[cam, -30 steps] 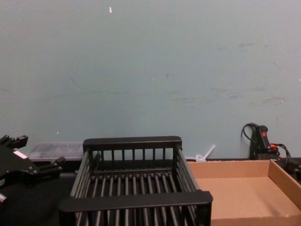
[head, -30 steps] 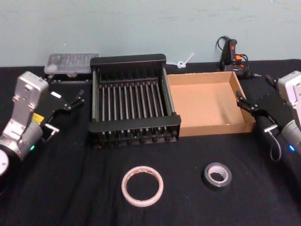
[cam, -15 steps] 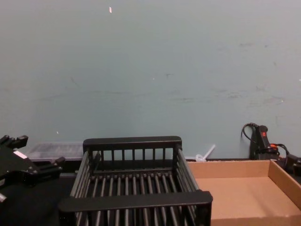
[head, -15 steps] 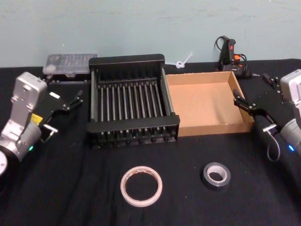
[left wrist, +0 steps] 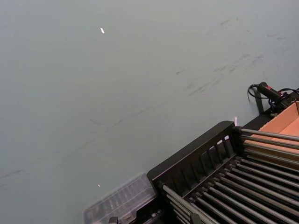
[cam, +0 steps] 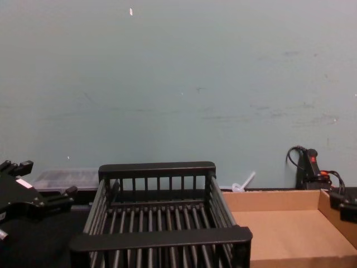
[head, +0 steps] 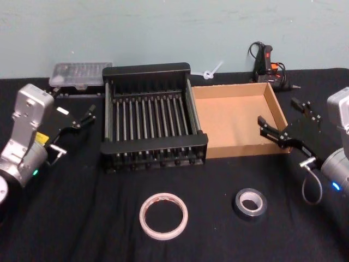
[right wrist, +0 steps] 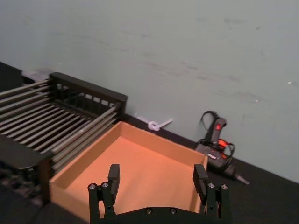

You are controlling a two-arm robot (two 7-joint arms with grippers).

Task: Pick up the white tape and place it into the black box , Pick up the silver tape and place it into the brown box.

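We've got the right gripper [head: 284, 121] spread open and empty over the shallow brown cardboard box's [head: 238, 120] right wall, the small thick grey-silver tape roll [head: 251, 203] flat on the table nearer us and slightly left of it, closer than to the left gripper [head: 82, 117].

A black cloth-covered table [head: 82, 218] spreads across the scene. At its far left lies a clear plastic case [head: 80, 73], flat against the base of the wall. A small white plastic piece [head: 211, 72] lies near the far middle. At the far right stands a black tool with red marks and a coiled cord [head: 267, 65]. Behind everything rises a pale blue-green wall [cam: 178, 84], lightly scuffed.
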